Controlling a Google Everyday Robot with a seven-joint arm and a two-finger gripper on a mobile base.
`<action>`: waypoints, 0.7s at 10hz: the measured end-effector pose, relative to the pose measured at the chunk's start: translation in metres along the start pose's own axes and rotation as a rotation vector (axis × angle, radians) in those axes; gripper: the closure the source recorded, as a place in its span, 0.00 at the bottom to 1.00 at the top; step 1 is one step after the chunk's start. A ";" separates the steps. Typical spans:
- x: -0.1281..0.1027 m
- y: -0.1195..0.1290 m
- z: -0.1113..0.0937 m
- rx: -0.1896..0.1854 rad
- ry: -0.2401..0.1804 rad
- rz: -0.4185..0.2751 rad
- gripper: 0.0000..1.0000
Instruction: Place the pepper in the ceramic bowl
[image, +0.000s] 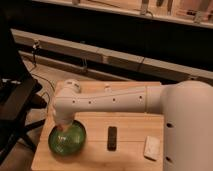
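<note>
A green ceramic bowl (67, 139) sits at the front left of the wooden table (130, 127). My white arm (105, 102) reaches across from the right and bends down over the bowl. My gripper (63, 129) hangs at the arm's end, low over the bowl's inside near its back left rim. The pepper can't be made out; it may be hidden or too small to tell at the gripper.
A black oblong object (112, 137) lies on the table to the right of the bowl. A white block (152, 147) lies at the front right. A dark chair (15, 100) stands to the left of the table. A long ledge (100, 52) runs behind.
</note>
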 end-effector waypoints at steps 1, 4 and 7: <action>0.008 -0.001 -0.002 0.004 0.022 0.012 0.28; 0.013 -0.006 -0.001 -0.001 0.017 0.004 0.20; 0.008 0.001 -0.003 0.002 0.021 0.013 0.20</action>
